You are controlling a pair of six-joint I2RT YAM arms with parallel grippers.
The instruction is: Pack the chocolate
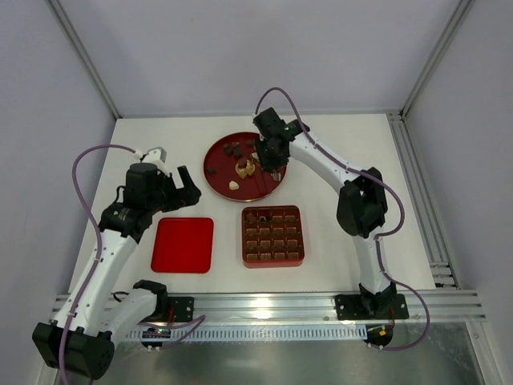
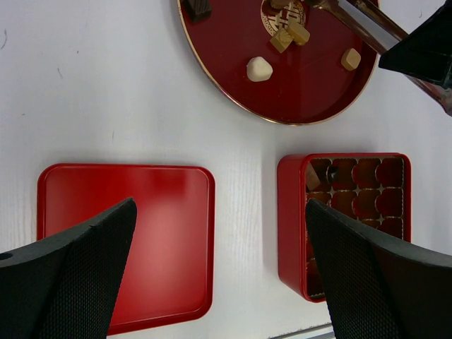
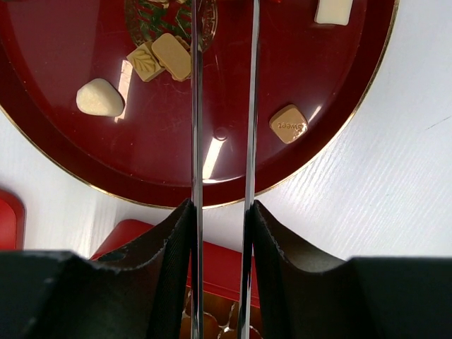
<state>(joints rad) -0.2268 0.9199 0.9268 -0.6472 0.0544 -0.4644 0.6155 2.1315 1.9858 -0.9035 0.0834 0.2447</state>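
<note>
Chocolate [image 3: 288, 123] scattered on round red plate [image 3: 304, 63].

White tabletop [image 1: 152, 136], plain pale grey walls [image 1: 240, 48], aluminium corner posts [image 1: 84, 60], metal rail [image 1: 264, 299] along near edge

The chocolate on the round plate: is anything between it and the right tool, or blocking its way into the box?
Nothing visible does. The right tool hangs open over the plate, with loose chocolate lying bare on both sides. The box sits open beside the plate, its lid set aside.
</note>
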